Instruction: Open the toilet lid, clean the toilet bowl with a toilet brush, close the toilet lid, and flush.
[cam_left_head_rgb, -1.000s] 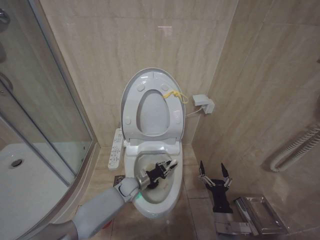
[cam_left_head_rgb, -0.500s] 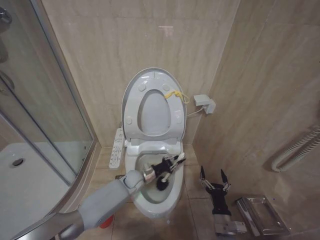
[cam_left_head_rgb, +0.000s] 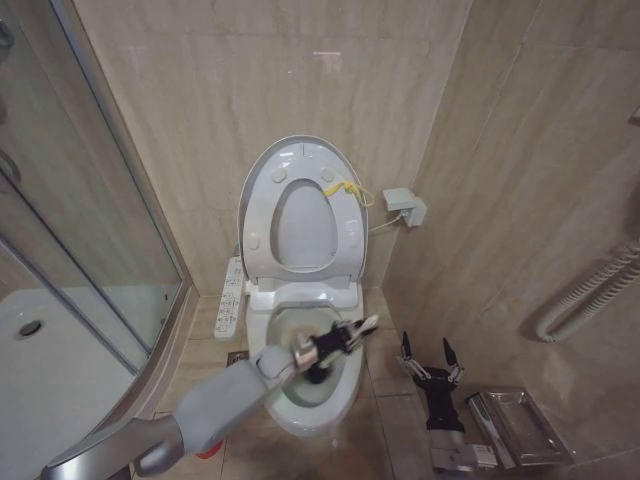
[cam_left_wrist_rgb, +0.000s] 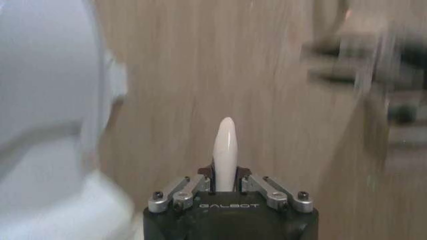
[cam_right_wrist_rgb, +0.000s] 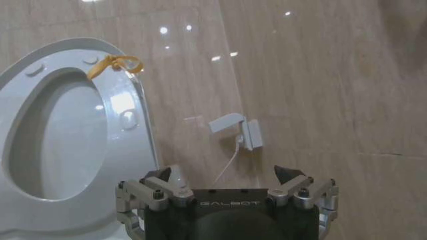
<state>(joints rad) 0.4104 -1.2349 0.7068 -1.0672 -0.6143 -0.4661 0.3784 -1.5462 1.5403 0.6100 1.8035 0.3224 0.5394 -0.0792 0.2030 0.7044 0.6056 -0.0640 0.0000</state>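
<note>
- Left wrist view first: the left gripper (cam_left_wrist_rgb: 227, 186) has its fingers (cam_left_wrist_rgb: 179, 192) clamped round the slim cream-white plastic handle of the toilet brush (cam_left_wrist_rgb: 225, 147), which pokes straight out between them.
- From the head view, the left gripper (cam_left_head_rgb: 335, 339) hangs over the white ceramic oval toilet bowl (cam_left_head_rgb: 352, 385), with the brush's round black bristle head (cam_left_head_rgb: 318, 372) down inside the basin.
- My guess: the brush is light and stiff, but that glossy handle looks slippery, so a grip well down the shaft beats the tapered tip.
- The big glossy white oval plastic toilet lid (cam_left_head_rgb: 258, 180) stands upright against the wall, yellow cord (cam_left_head_rgb: 350, 190) on its rim. Probably light, hinged, best taken by the top edge.
- The right gripper (cam_left_head_rgb: 428, 358) is parked low beside the bowl, fingers spread apart, holding nothing.
</note>
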